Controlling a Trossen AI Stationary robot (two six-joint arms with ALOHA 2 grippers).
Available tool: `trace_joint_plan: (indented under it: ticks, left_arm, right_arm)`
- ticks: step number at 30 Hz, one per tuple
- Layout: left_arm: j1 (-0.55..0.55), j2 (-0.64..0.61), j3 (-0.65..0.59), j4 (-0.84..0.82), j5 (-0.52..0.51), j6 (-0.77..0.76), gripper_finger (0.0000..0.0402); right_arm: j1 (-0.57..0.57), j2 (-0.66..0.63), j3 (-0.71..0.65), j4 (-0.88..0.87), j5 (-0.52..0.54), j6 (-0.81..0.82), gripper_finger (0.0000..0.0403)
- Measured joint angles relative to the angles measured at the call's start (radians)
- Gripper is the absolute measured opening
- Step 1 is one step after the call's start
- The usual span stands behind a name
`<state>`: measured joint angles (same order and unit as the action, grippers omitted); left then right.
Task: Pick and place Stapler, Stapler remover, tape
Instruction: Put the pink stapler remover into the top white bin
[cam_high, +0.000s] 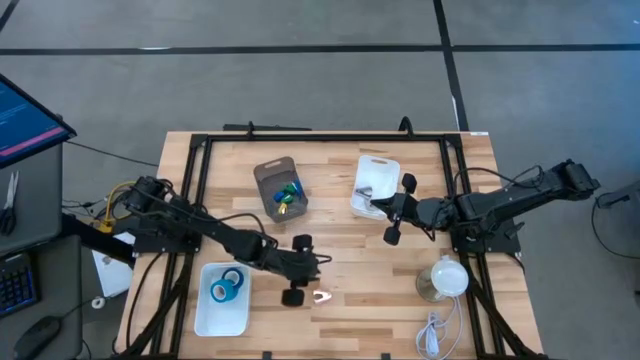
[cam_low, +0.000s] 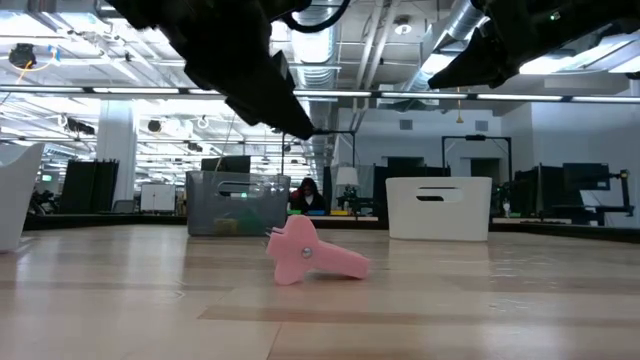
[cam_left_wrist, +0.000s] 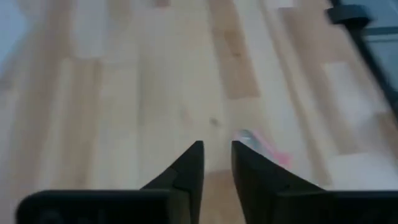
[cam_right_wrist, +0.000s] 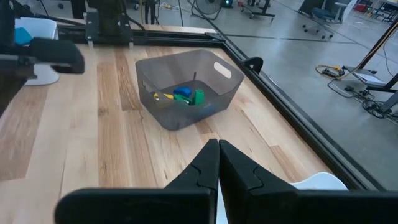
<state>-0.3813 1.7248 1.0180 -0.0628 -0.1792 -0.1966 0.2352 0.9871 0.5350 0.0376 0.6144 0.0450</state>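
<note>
**Inspector:** From above, what did you record?

**Assistant:** The left gripper (cam_high: 312, 282) was near the front middle of the wooden table (cam_high: 340, 250), just beside a pale pink staple remover (cam_high: 322, 296) lying on the boards. A roll of blue tape (cam_high: 224, 289) lay in the white tray (cam_high: 222, 318) at the front left. The grey bin (cam_high: 279, 189) held small coloured items. The right gripper (cam_high: 378, 207) was at the white bin (cam_high: 373, 185).

**Inspector:** And at table height?

**Assistant:** The pink remover (cam_low: 310, 256) lay alone on the surface, touched by neither arm; both arms hung above it.

**Inspector:** The left wrist camera?

**Assistant:** Its fingers (cam_left_wrist: 189, 168) stood slightly apart, holding nothing, with the remover (cam_left_wrist: 261, 145) just beyond them on the wood.

**Inspector:** The right wrist camera?

**Assistant:** Its fingers (cam_right_wrist: 236, 165) were pressed together, empty, facing the grey bin (cam_right_wrist: 186, 87).
</note>
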Motion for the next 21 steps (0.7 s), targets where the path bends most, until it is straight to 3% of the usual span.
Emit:
trace_joint_plan:
  ticks: [5, 16, 21]
  left_arm:
    - [-0.005, 0.001, 0.0, 0.0, 0.112, -0.056, 0.0108]
    - [0.003, 0.109, -0.035, 0.077, 0.098, -0.055, 0.0158]
    - [0.025, 0.152, -0.035, 0.134, 0.163, -0.061, 0.0163]
  right_arm:
    - [0.0, 0.0, 0.0, 0.0, 0.0, 0.0, 0.0]
    - [0.0, 0.0, 0.0, 0.008, 0.0, 0.0, 0.0]
    - [0.0, 0.0, 0.0, 0.007, 0.0, 0.0, 0.0]
